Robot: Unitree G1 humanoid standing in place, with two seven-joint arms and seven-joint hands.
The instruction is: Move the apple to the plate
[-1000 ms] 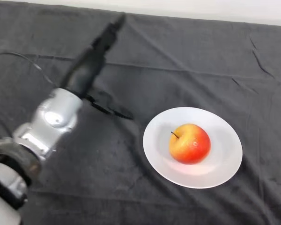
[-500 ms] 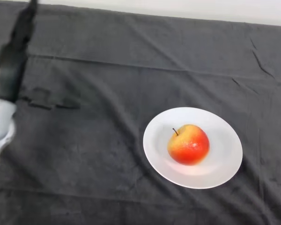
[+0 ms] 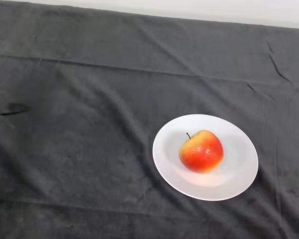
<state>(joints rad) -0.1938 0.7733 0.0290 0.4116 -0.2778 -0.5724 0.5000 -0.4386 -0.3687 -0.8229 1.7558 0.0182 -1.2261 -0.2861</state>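
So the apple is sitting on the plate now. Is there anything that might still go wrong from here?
Not much, but two things. The apple is round and rests a little off the middle of the plate, so a knock to the table might roll it toward the rim. The plate stands on a dark cloth with folds and creases; a tug on that cloth would probably drag plate and apple along with it.

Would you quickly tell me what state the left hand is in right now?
Left hand: not in view, so its state cannot be told.

Head view, high, angled down at cloth-covered table point(image 3: 89, 74), plate point(image 3: 239, 174) lower right
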